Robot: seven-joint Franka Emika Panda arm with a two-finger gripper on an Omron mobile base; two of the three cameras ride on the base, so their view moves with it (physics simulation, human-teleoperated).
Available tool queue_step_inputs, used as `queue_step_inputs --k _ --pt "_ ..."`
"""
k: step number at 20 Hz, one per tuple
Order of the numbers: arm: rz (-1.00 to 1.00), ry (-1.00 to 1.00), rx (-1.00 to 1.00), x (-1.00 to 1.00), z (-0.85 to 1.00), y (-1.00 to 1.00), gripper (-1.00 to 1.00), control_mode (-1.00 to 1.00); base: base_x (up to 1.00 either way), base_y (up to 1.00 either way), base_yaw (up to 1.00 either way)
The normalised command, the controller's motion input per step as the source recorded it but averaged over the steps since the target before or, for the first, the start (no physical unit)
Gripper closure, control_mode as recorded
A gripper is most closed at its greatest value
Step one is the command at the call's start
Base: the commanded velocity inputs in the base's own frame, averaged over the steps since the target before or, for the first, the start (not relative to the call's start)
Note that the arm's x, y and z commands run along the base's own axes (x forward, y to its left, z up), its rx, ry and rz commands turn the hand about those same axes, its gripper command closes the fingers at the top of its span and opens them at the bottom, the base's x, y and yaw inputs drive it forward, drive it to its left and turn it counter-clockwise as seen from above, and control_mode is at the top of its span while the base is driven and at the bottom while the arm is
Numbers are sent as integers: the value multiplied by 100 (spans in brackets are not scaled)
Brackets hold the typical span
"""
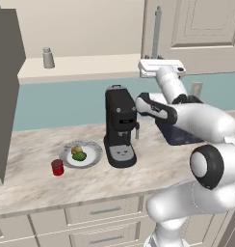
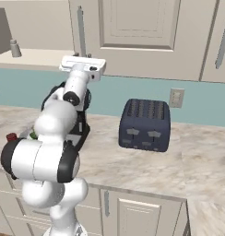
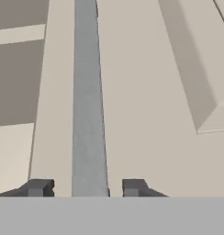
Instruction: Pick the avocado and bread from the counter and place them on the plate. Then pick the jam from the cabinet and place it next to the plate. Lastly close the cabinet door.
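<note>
The fingers (image 3: 39, 187) stand parted either side of the cabinet door's silver handle (image 3: 88, 101), not clamped — the door, I judge, is already shut. In the left base view the jam (image 1: 57, 167) sits beside the plate (image 1: 93, 157) — a small red jar.

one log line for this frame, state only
phase: close cabinet | gripper: open, fingers straddling door handle | avocado, bread: on plate | jam: beside plate on counter
</note>
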Motion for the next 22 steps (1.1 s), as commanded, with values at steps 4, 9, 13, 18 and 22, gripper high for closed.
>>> queue_step_inputs --k 4,9,13,18,22 --pt "-4 7 -3 -28 31 77 -100 -100 0 0 0" --pt "0 14 -25 -100 -9 72 -100 -100 0 0 0" --pt "0 15 -26 -100 -16 70 -100 -100 0 0 0" --pt "-6 19 -2 -100 71 33 -100 -100 0 0 0" --pt "-21 62 26 -100 99 -7 -100 -100 0 0 0"
